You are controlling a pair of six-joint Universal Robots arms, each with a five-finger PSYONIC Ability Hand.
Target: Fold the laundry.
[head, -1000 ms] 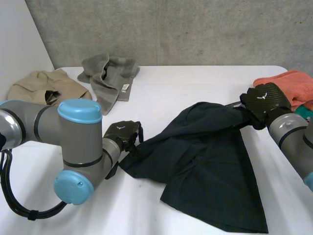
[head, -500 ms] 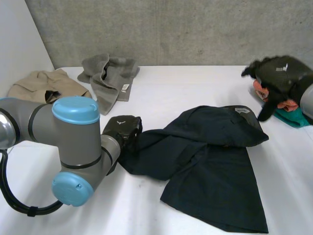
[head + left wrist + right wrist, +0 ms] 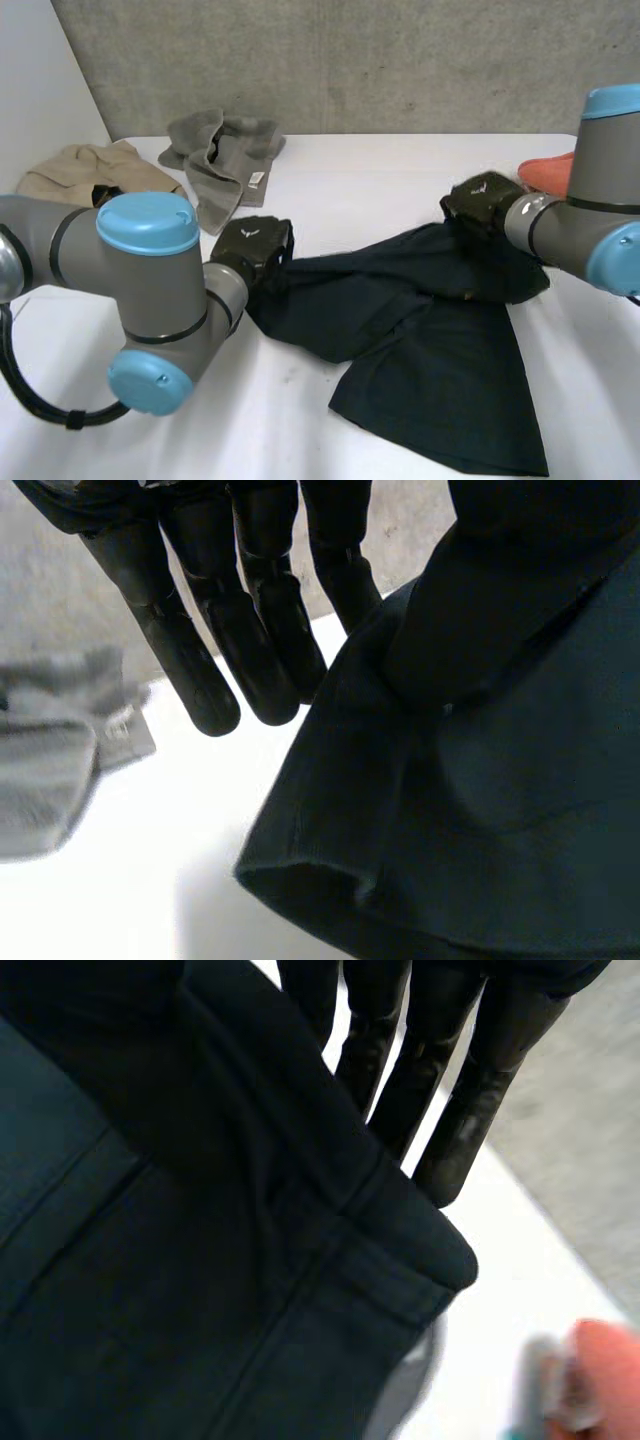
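On worktop (image 3: 370,180) dark garment (image 3: 430,350) is lying spread, approx 5 o'clock from centre. L hand (image 3: 255,247) is pinching its 9 o'clock edge, straight fingers (image 3: 225,650) vs thumb. R hand (image 3: 483,200) is nipping the hem at approx 1 o'clock, fingers (image 3: 470,1110) straight, cloth under thumb. Grey towel (image 3: 222,150) is sitting at 11 o'clock, beige cloth (image 3: 80,175) at 10, orange cloth (image 3: 548,170) at 2.

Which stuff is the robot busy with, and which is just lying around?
Busy with:
the dark garment, with the left hand at one end and the right hand at the other.

Just lying on the table, untouched:
the grey cloth; the beige garment; the orange cloth.
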